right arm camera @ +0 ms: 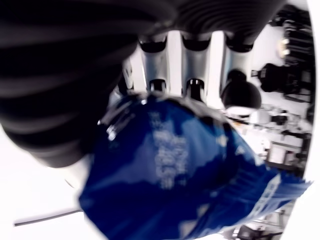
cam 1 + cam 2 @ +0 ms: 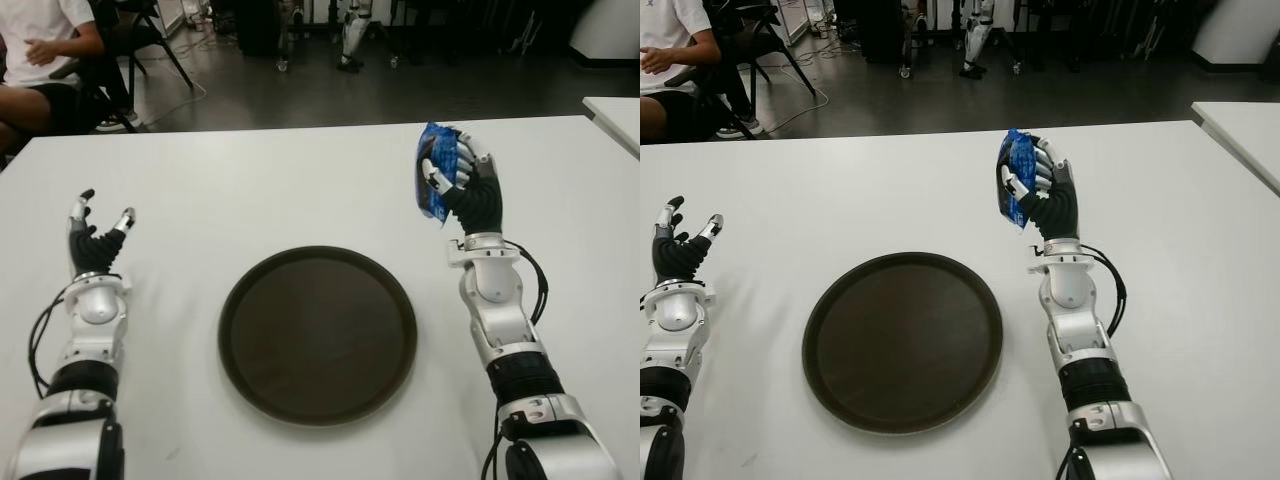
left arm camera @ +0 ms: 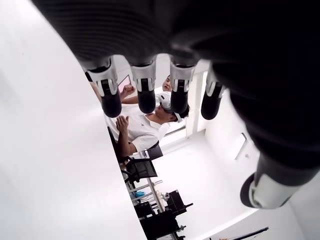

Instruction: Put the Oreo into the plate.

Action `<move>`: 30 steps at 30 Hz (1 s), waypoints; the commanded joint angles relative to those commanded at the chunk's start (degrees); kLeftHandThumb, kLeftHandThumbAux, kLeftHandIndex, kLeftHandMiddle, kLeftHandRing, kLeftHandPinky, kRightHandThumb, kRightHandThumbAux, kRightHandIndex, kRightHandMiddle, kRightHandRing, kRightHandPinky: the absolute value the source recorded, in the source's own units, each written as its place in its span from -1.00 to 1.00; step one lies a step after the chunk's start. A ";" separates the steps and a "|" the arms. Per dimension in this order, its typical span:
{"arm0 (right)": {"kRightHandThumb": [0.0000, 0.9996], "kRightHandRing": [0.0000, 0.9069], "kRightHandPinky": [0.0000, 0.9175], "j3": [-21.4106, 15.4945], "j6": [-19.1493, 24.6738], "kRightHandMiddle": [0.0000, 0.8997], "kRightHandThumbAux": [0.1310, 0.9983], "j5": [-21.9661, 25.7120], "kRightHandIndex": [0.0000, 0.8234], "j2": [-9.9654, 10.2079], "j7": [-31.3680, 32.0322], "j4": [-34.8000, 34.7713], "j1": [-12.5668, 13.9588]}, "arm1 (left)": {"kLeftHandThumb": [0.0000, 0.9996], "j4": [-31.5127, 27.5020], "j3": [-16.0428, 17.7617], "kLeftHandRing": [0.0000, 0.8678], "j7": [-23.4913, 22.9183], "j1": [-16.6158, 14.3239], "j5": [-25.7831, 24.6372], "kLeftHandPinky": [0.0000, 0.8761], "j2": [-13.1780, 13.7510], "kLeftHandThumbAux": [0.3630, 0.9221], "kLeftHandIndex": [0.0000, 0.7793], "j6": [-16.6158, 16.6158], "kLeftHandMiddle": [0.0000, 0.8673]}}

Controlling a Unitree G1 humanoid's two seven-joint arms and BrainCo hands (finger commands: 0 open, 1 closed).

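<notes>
My right hand (image 2: 452, 175) is raised above the white table (image 2: 300, 190), right of the plate, with its fingers curled around a blue Oreo packet (image 2: 434, 168). The packet (image 1: 175, 170) fills the right wrist view, pressed against the palm. A round dark brown plate (image 2: 318, 333) lies flat at the table's middle, with nothing on it. My left hand (image 2: 95, 225) shows at the left side of the table, left of the plate, fingers spread and holding nothing; the left wrist view shows its fingertips (image 3: 145, 97) extended.
A seated person (image 2: 40, 55) in a white shirt is beyond the table's far left corner, beside dark chairs. A second white table edge (image 2: 615, 115) shows at the far right. Dark floor with equipment lies behind the table.
</notes>
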 joint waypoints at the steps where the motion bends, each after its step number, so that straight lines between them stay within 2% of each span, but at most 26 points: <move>1: -0.10 0.88 0.87 0.01 -0.28 0.89 0.41 -0.68 0.87 -0.05 -0.65 0.28 -0.10 | -1.00 -0.11 -0.05 -1.00 -0.13 0.08 -0.06 -1.00 0.00 -0.10 -1.00 -0.12 -1.00; 7: -0.11 0.88 0.87 -0.08 -1.14 0.89 0.38 -2.14 0.86 -0.12 -2.13 1.69 -0.61 | -1.00 -0.29 -0.14 -1.00 -0.67 0.23 -0.42 -1.00 0.07 -0.15 -1.00 -0.40 -1.00; 16: -0.12 0.88 0.87 -0.21 -2.61 0.88 0.38 -1.88 0.85 -0.14 -2.17 5.28 -2.07 | -1.00 0.56 -0.08 -1.00 -1.12 0.25 -0.51 -1.00 0.12 -0.20 -1.00 -1.89 -1.00; 22: -0.12 0.88 0.88 0.44 -3.86 0.88 0.41 -1.64 0.85 -0.04 -0.89 7.72 -2.71 | -1.00 1.33 0.04 -1.00 -0.48 -0.12 -0.50 -1.00 -0.05 -0.14 -1.00 -2.23 -1.00; 26: -0.10 0.88 0.89 1.94 -5.29 0.88 0.41 -3.90 0.83 0.48 -1.57 8.27 -2.39 | -1.00 1.40 0.19 -1.00 -0.33 -0.28 -0.67 -1.00 -0.14 -0.06 -1.00 -1.82 -1.00; 30: -0.07 0.87 0.88 5.15 -6.56 0.87 0.40 -8.64 0.78 2.31 -3.68 6.38 -0.21 | -1.00 1.10 0.03 -1.00 0.06 -0.20 -0.41 -1.00 -0.13 -0.01 -1.00 -1.47 -1.00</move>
